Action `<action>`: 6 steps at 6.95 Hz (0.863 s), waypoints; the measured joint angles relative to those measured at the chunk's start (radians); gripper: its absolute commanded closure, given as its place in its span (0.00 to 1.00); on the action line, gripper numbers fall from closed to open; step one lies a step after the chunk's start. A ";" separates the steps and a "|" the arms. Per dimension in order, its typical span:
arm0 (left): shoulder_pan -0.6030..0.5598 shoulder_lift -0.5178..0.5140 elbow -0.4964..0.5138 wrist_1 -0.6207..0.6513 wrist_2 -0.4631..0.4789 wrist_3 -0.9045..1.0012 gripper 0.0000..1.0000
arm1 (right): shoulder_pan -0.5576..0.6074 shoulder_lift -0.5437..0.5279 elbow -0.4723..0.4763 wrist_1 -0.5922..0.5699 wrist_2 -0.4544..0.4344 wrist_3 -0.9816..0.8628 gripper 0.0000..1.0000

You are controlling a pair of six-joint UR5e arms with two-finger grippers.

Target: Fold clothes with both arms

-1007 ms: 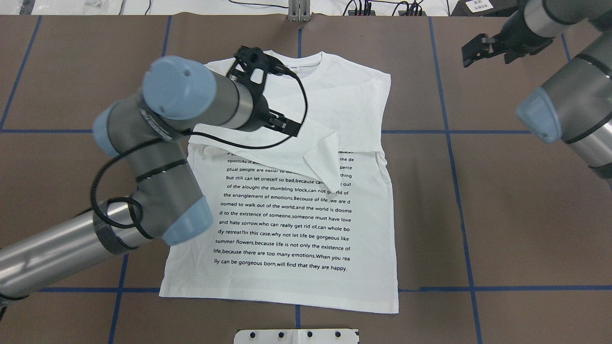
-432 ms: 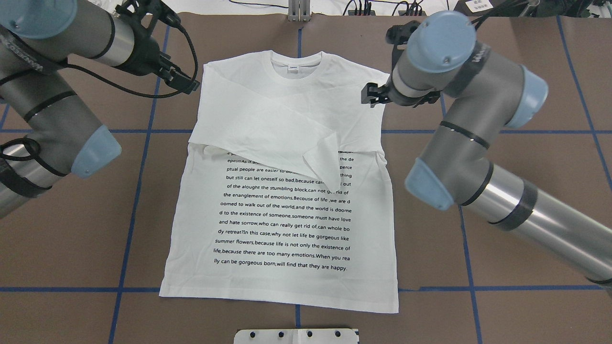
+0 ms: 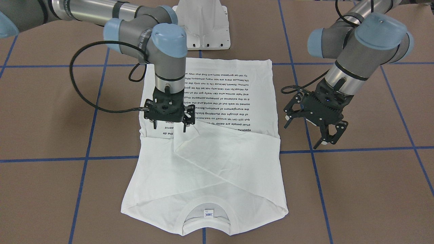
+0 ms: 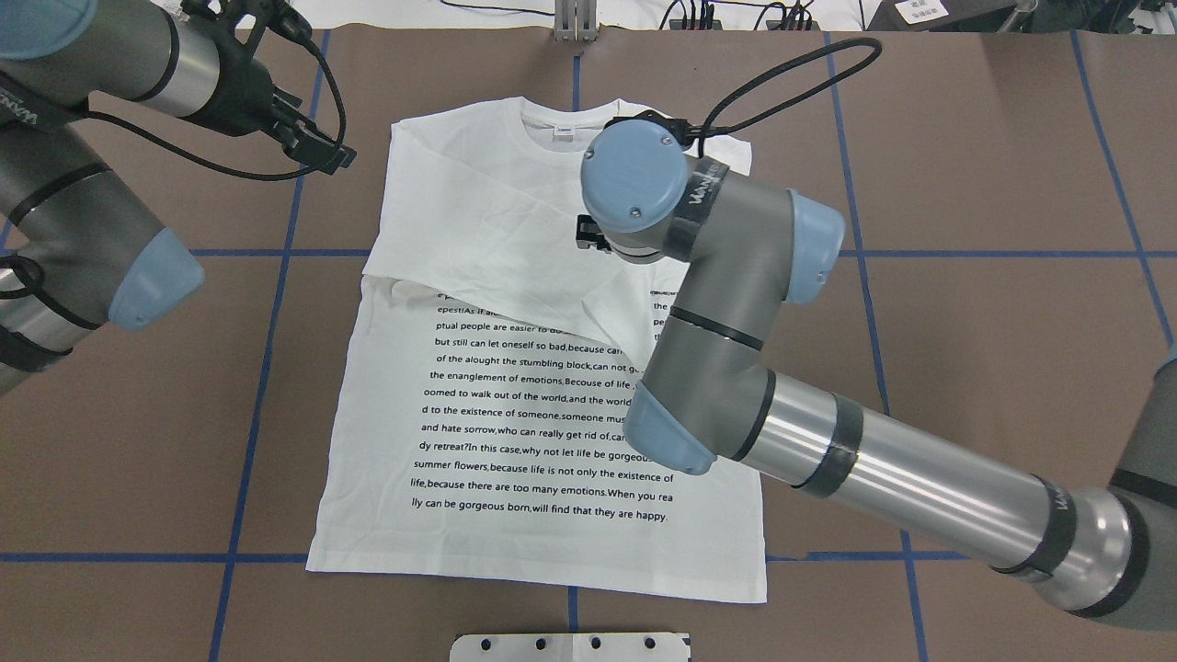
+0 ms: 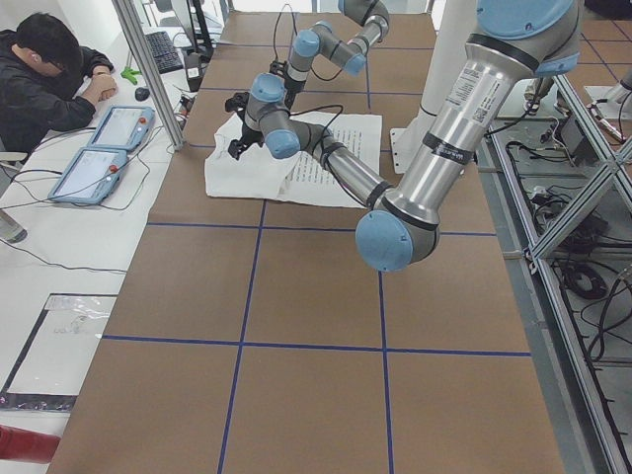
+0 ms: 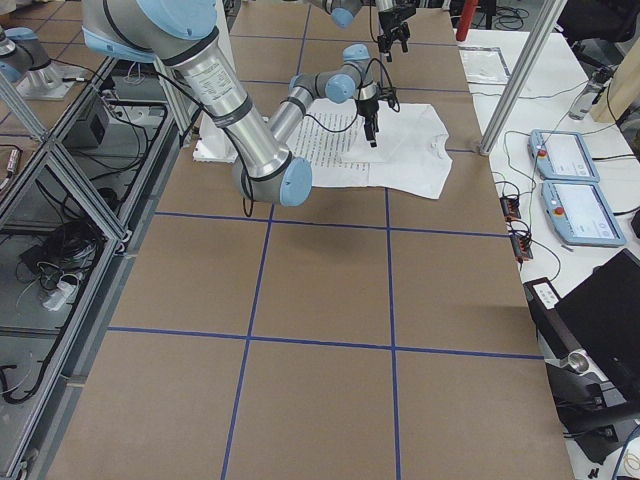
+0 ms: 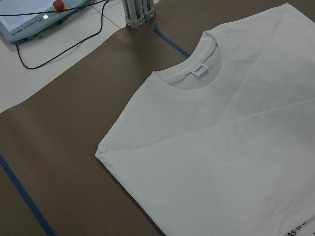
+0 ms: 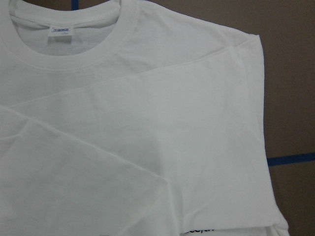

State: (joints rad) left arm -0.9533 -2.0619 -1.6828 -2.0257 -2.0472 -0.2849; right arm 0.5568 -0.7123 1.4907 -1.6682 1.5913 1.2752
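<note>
The white T-shirt [image 4: 542,432] lies flat on the brown table, black text side up, with its collar [image 4: 568,129] at the far side. Both long sleeves are folded across the chest [image 3: 220,156]. My right gripper [image 3: 169,128] hangs open just above the end of the upper folded sleeve, fingers pointing down; in the overhead view its wrist [image 4: 634,179] hides it. My left gripper [image 3: 305,135] is open and empty above the bare table beside the shirt's edge, also seen in the overhead view [image 4: 317,152]. Both wrist views show the shirt [image 7: 206,162] [image 8: 147,123] and some of the table.
The white pedestal base [image 3: 203,27] stands at the shirt's hem side. Blue tape lines [image 4: 267,368] cross the brown table. An aluminium post [image 4: 575,23] and cables stand beyond the collar. An operator [image 5: 39,69] sits at a side desk with tablets.
My left arm left the shirt's chest and drew back off its left side. My right arm came in from the far right, past the shoulder, to above the folded sleeve end. The shirt lies unchanged.
</note>
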 measured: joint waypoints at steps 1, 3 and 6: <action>0.000 0.003 0.000 0.000 0.000 -0.002 0.00 | -0.024 0.062 -0.095 0.021 -0.029 0.031 0.21; 0.001 0.008 0.000 -0.002 -0.001 -0.008 0.00 | -0.062 0.109 -0.209 0.088 -0.070 0.055 0.22; 0.001 0.009 0.000 -0.002 -0.001 -0.012 0.00 | -0.100 0.107 -0.239 0.106 -0.099 0.062 0.29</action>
State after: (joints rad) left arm -0.9526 -2.0526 -1.6828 -2.0272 -2.0479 -0.2970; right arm 0.4568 -0.6055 1.2518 -1.5624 1.4923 1.3372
